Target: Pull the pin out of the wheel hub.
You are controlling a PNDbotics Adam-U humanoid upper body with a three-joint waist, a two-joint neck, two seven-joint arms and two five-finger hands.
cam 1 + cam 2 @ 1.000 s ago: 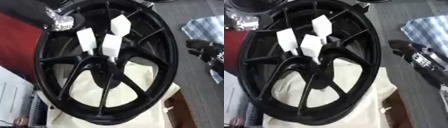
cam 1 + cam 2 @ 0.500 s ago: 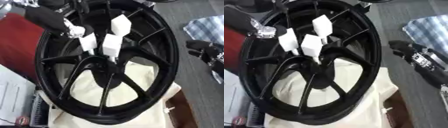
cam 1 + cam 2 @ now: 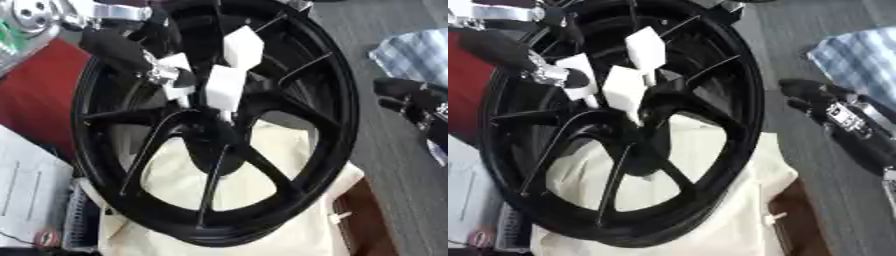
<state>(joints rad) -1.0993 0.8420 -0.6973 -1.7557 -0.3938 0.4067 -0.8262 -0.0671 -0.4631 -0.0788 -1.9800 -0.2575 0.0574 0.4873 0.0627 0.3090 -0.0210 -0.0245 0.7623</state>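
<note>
Black spoked wheel hub (image 3: 297, 165), tilted, leaning back toward upper right, lower rim resting on cream cloth. Three white cube-headed pins standing out of centre boss: upper pin (image 3: 242, 46), middle pin (image 3: 226, 89), left pin (image 3: 178, 75). Thin shanks running down into boss. Left pin head partly covered, touched from the left.

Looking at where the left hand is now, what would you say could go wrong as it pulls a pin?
The left hand is at the leftmost of three white-tagged pins packed close at the hub; its fingers could knock the middle pin or catch a spoke. The wheel rests tilted on a cloth, so a pull might shift it.
</note>
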